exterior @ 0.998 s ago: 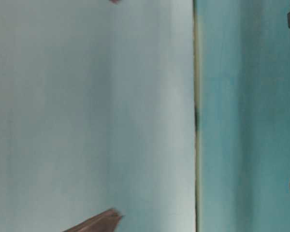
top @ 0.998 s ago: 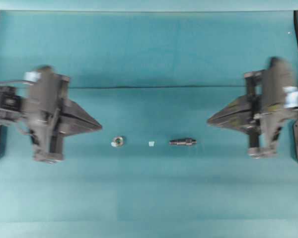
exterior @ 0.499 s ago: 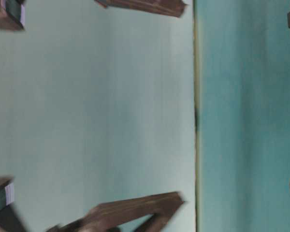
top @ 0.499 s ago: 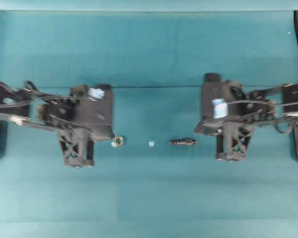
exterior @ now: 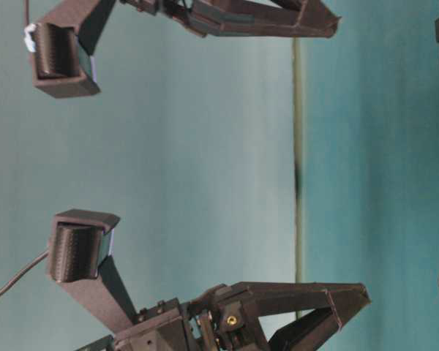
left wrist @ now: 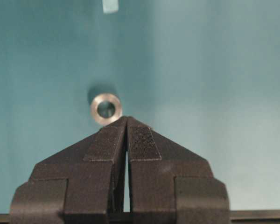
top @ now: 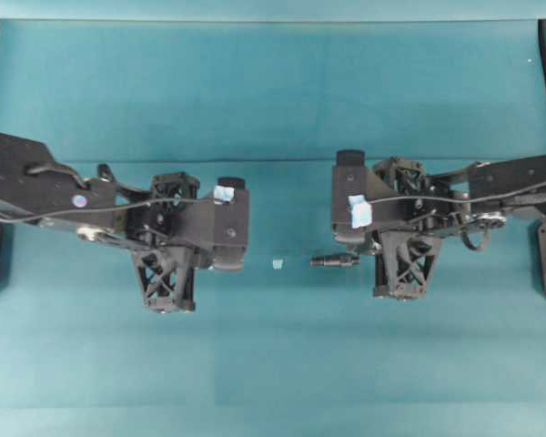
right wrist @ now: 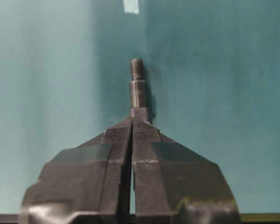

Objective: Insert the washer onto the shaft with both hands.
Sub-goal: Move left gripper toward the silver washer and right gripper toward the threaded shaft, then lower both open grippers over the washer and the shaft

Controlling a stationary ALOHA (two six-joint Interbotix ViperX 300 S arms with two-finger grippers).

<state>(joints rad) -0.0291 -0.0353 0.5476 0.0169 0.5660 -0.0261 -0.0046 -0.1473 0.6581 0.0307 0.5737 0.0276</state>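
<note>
Left pincer point(left wrist: 126, 122): I see its fingers clenched together, holding nothing, the tips poised just short of the washer.
Washer point(left wrist: 106, 108): lies flat on the teal surface point(top: 273, 364); in my overhead view the left arm hides it.
Right pincer point(right wrist: 132, 122): clenched and empty, its tips over the near end of the shaft; I cannot tell whether they touch.
Shaft point(right wrist: 137, 88): lies on the surface, threaded end pointing away from the right pincer, toward the tape scrap point(top: 277, 264).
Tape scrap: between the two arms, apart from both parts.
</note>
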